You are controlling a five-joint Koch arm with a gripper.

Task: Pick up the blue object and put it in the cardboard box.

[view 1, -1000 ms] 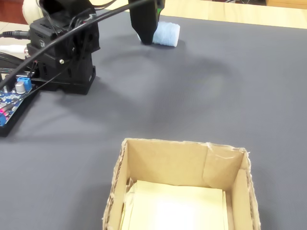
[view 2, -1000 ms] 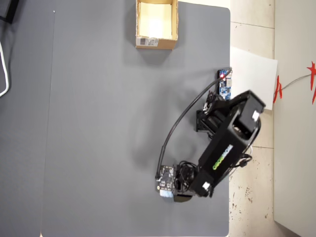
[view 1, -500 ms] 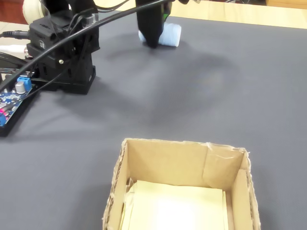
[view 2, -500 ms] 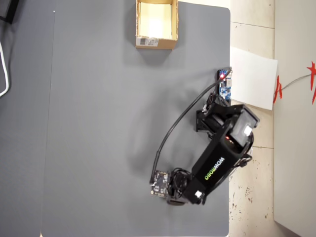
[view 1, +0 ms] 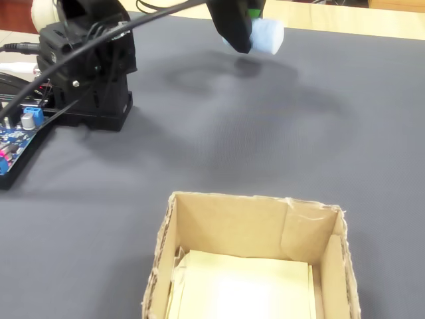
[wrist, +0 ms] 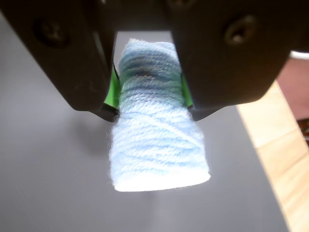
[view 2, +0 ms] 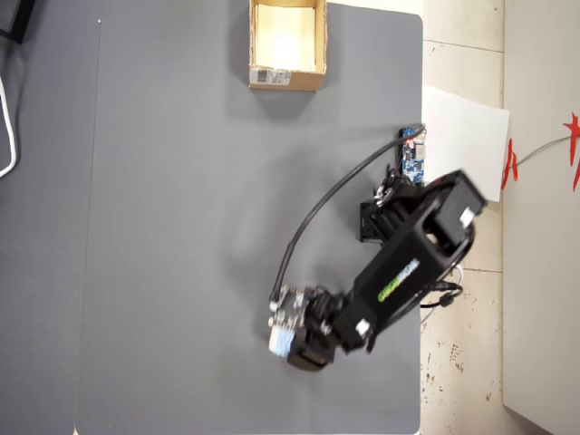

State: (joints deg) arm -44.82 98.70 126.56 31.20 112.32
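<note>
The jaws of the gripper [wrist: 150, 99] are clamped on the blue object [wrist: 157, 140], a fuzzy, yarn-wound pale block held clear above the grey mat [wrist: 48, 169]; its long axis runs out past the green-lined fingertips [wrist: 112, 92]. In the overhead view the arm [view 2: 399, 272] stretches low across the mat, well apart from the tan cardboard box [view 2: 287, 47].

Even bright light, soft shadows, blurred wrist-view foreground, overexposed edge
</note>
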